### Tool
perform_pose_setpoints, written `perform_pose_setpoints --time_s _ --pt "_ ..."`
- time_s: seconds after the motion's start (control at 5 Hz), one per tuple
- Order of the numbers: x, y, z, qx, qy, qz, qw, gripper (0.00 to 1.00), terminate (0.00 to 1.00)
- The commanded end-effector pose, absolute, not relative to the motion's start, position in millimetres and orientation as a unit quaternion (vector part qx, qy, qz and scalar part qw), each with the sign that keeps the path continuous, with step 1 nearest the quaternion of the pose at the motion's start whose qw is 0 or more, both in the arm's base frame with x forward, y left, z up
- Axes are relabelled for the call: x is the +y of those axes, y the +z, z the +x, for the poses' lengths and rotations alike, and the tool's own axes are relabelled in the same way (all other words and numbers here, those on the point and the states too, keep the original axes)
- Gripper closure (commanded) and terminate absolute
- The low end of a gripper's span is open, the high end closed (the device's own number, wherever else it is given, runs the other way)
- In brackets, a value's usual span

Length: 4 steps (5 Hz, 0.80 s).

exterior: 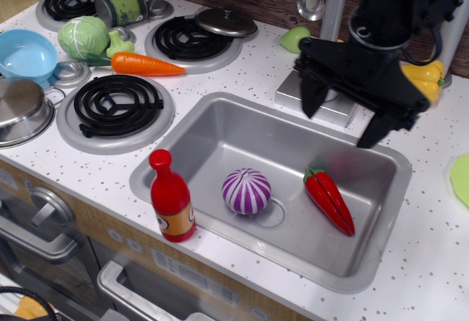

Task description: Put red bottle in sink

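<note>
The red bottle (171, 198) stands upright on the white counter at the sink's front left corner, just outside the rim. The silver sink (220, 127) holds a purple onion (247, 190) beside the drain and a red chili pepper (330, 199) to its right. My black gripper (343, 121) hangs open and empty above the sink's back edge, its two fingers spread wide, well to the right of and behind the bottle.
Black stove burners (117, 104) lie left of the sink, with a carrot (145, 65), cabbage (83, 37), green can (122, 7), blue bowl (25, 53) and steel pot (18, 108). The faucet (335, 2) rises behind the sink. A yellow pepper (426, 75) sits at back right.
</note>
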State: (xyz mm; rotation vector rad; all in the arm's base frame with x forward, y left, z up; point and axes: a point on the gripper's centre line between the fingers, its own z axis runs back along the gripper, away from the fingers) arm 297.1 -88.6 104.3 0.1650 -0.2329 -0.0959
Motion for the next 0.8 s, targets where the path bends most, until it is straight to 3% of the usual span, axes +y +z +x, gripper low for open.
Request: perform_pose_setpoints --time_s 0.0,0.2,0.6 --pt "-51.5 155.1 282.2 -0.130 -0.060 0.114 0.983 0.00 0.00" --pt "-28.7 165.5 262.9 -0.119 -0.069 0.128 0.982 0.00 0.00" --pt "0.3 144.3 228.0 -0.124 -0.090 0.101 0.983 0.00 0.00"
